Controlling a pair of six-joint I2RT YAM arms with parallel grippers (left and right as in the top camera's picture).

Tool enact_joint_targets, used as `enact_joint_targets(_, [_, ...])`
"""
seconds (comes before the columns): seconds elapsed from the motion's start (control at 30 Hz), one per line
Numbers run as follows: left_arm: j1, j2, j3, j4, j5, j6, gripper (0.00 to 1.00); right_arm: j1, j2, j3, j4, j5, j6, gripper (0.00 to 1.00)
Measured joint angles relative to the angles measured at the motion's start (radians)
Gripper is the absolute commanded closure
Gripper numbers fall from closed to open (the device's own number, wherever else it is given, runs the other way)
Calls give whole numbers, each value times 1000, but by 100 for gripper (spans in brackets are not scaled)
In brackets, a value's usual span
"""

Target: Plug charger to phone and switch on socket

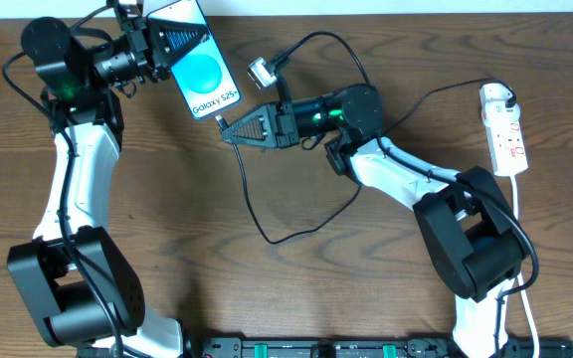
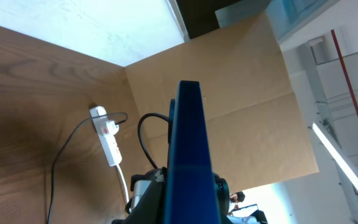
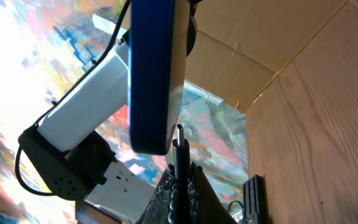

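Observation:
My left gripper (image 1: 159,45) is shut on the phone (image 1: 199,68), a blue screen with "Galaxy S25", held off the table at the back left. The left wrist view shows the phone edge-on (image 2: 188,155). My right gripper (image 1: 235,127) is shut on the charger's small plug tip (image 1: 221,123), just at the phone's lower end. In the right wrist view the tip (image 3: 179,132) stands right below the phone's bottom edge (image 3: 157,74). The thin black charger cable (image 1: 257,214) loops over the table. The white socket (image 1: 505,137) lies at the far right.
A small silver-and-white camera on a black lead is mounted on the right gripper. The socket's white cord (image 1: 520,214) runs down the right side. The socket also shows in the left wrist view (image 2: 107,138). A cardboard wall (image 2: 247,93) stands past the table.

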Motion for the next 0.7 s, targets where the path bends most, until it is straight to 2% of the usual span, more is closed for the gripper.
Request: enact_joint_targets(0.7, [1, 0, 0, 0, -22, 39, 93, -5, 0, 0, -16, 1, -20, 99])
